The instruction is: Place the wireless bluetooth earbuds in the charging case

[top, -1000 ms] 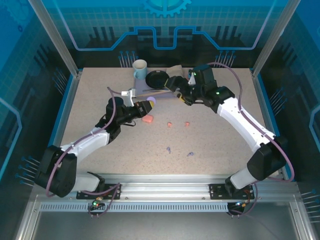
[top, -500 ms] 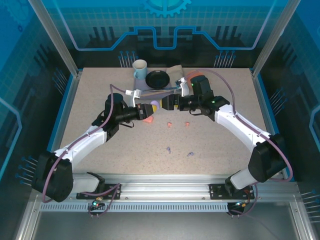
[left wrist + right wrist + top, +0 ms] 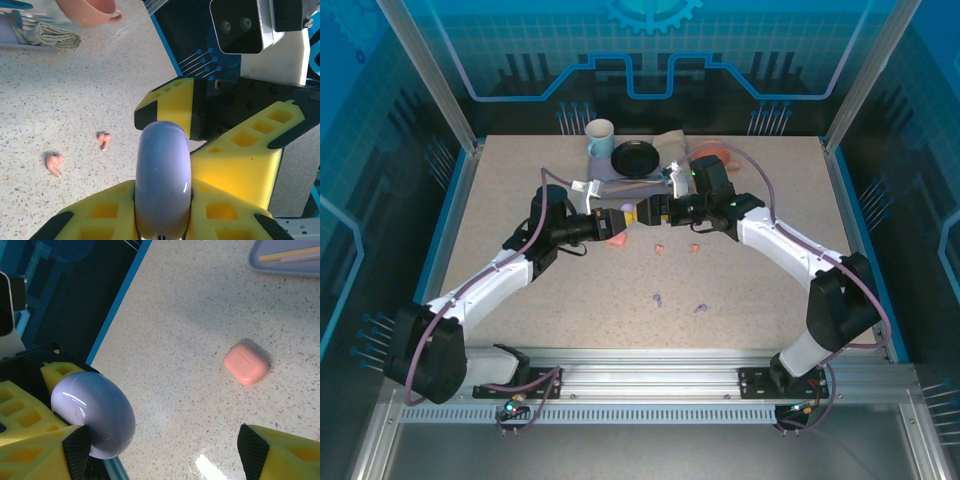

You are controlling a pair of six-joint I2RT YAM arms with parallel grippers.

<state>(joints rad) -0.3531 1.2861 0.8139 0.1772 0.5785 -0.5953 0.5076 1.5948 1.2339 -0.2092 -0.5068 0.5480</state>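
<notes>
One crooked squeeze from my spread right gripper (image 3: 650, 212) could pop the lilac case (image 3: 163, 175) from my pinching left gripper (image 3: 162, 212).

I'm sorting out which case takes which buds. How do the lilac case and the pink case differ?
The lilac case is pale purple, the pink case salmon. The lilac case is clamped in the left tool; the pink case lies free on the table. The lilac case looks rounder, the pink case squarer. Both look smooth and shut.
</notes>
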